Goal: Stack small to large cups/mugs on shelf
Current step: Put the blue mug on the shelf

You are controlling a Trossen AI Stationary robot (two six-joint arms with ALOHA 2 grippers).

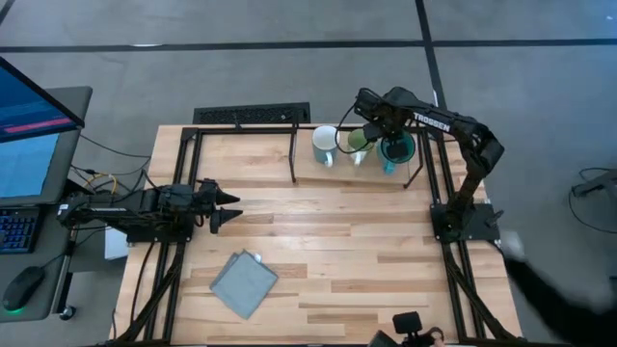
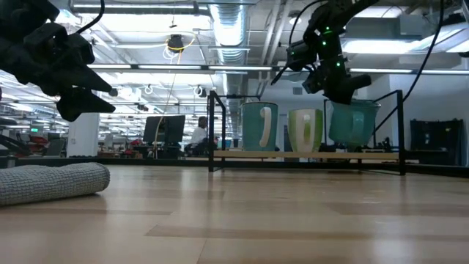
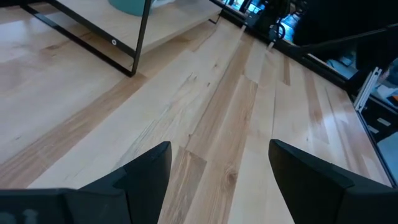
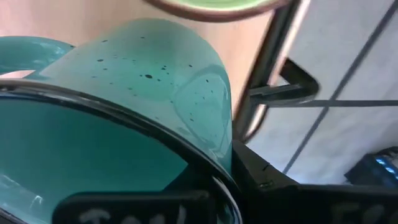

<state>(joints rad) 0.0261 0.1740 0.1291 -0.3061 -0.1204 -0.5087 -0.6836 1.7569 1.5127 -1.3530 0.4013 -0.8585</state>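
Observation:
The shelf (image 1: 255, 159) stands along the table's far edge. A blue mug (image 1: 325, 145) rests upright on it by its base, with a light green mug (image 1: 359, 145) beside it. To their right is the larger teal mug (image 1: 397, 149), also seen in the low view (image 2: 354, 121). My right gripper (image 2: 337, 86) is above the teal mug and shut on it. My left gripper (image 1: 229, 207) hangs open over the table's left side, nothing between its fingers (image 3: 149, 165). My right gripper holds the teal mug by its rim (image 4: 211, 165), one finger inside the cup and one (image 4: 264, 180) outside, pinching the wall. The fingers come from above, slanting down. The mug hangs upright, its base (image 2: 354, 141) a little above the shelf plank.
A folded grey cloth (image 1: 243, 282) lies on the near left part of the table. The shelf's thin black legs (image 1: 294, 159) and frame (image 2: 212, 132) stand around the mugs. The middle of the table is bare wood.

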